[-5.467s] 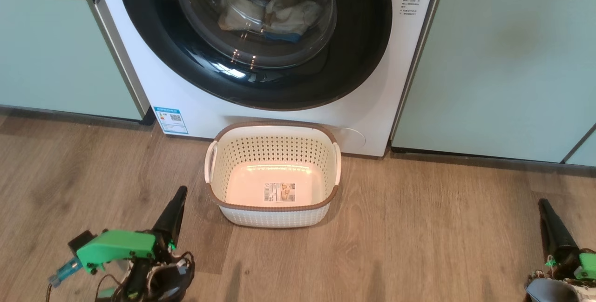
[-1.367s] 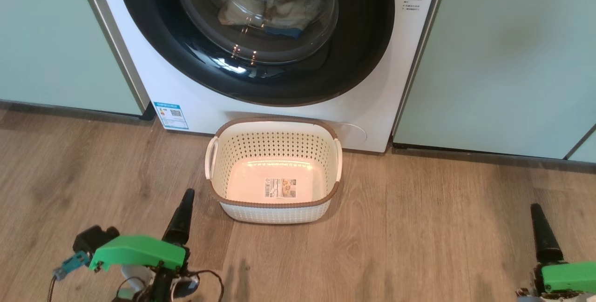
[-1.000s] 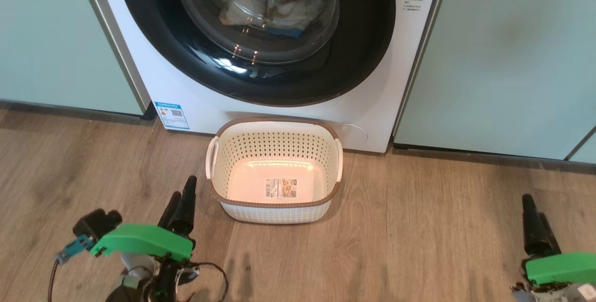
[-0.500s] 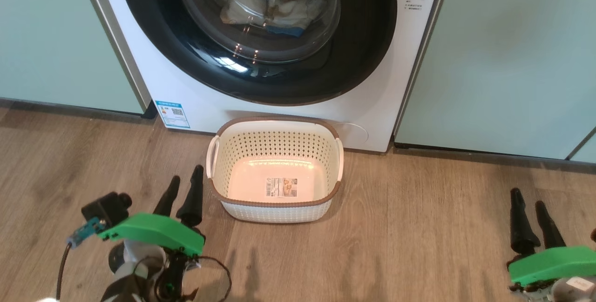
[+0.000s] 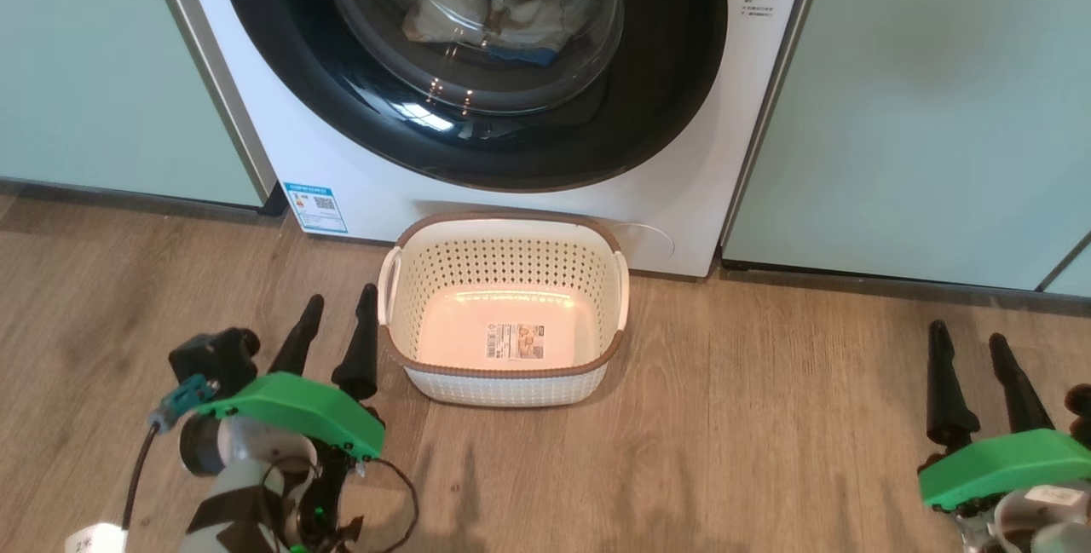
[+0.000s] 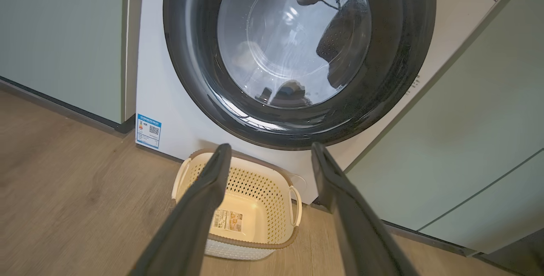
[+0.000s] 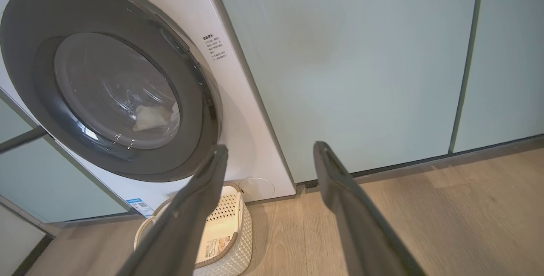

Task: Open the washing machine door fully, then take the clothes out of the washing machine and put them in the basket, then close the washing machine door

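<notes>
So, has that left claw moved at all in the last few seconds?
Yes. The left gripper has come forward toward the washing machine, its fingertips now beside the left handle of the basket.

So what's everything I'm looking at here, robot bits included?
washing machine: one, white, middle back
washing machine door: one, glossy black with clear window, shut
clothes: small pile, cream with blue, behind the window
sticker: one, blue, machine's lower left corner
basket: one, cream with brown rim, on the floor before the machine
label: one, white, basket's floor
cabinets: several fronts, pale green, either side
floor: brown wood
left gripper: one, dark fingers apart, beside the basket
right gripper: one, dark fingers apart, far right
</notes>
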